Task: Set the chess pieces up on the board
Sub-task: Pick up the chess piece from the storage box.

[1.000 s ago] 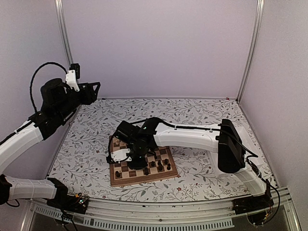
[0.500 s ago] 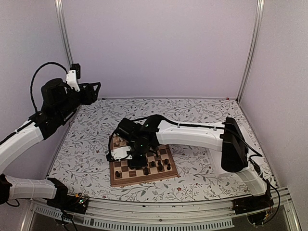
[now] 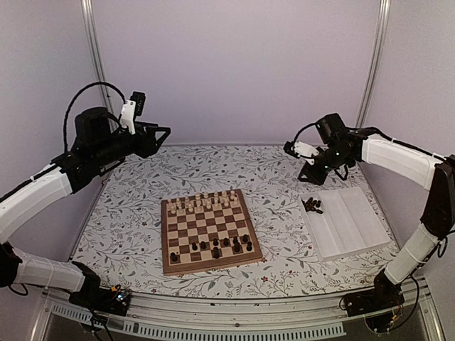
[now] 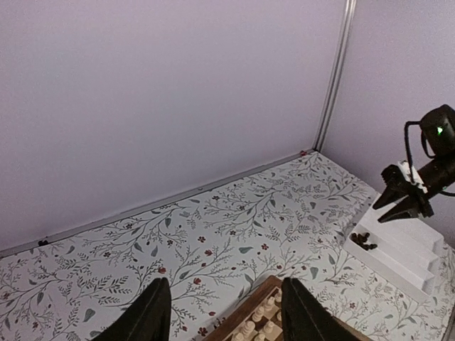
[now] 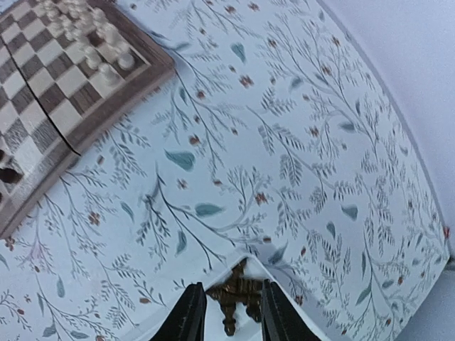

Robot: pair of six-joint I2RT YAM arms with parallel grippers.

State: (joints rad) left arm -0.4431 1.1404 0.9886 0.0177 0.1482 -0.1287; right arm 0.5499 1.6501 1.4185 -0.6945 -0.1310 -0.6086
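A: Black fingers spread wide on the left claw (image 4: 224, 312), up over the floral counter (image 3: 128, 213), nothing in it.
B: Centre, the board (image 3: 213, 263): several chess pieces (image 3: 215, 251) scattered on the near rows, cream men (image 3: 206, 204) lining the far edge.
A: Right, more dark ones heaped in the white tray (image 3: 352, 227). The right claw (image 5: 231, 316) hangs above them, parted, empty.

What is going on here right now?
Two robot arms are setting up a chess set. The right gripper hovers open above a heap of dark chess pieces in the white tray, holding nothing. The left gripper hangs open and empty, raised at the far left. On the board, some dark pieces already stand in the near rows; the cream chessmen stand along the far side.
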